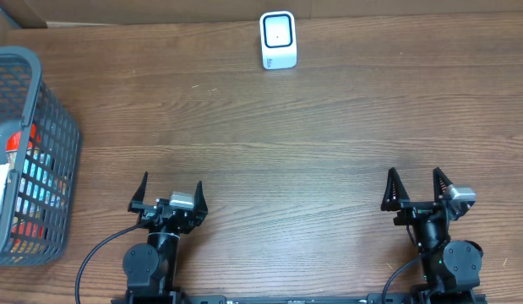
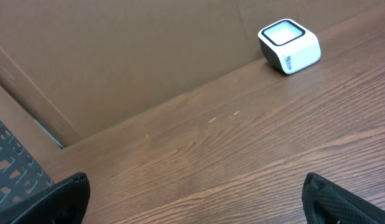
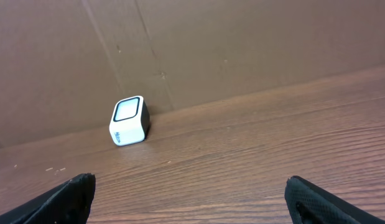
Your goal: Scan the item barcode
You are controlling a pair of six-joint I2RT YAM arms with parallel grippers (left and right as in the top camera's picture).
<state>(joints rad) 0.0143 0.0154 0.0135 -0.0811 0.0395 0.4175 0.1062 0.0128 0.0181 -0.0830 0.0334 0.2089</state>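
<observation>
White barcode scanner at desk far edge, window up, prob. for presenting barcodes. Items sit in grey mesh basket, left edge. L gripper, R gripper near edge, jaws wide, empty.

white scanner, grey mesh basket

White scanner box sits near far edge of brown wood table, around the middle, right by brown cardboard wall. Right gripper spread wide, black fingertips in bottom corners, holding nothing.
</observation>
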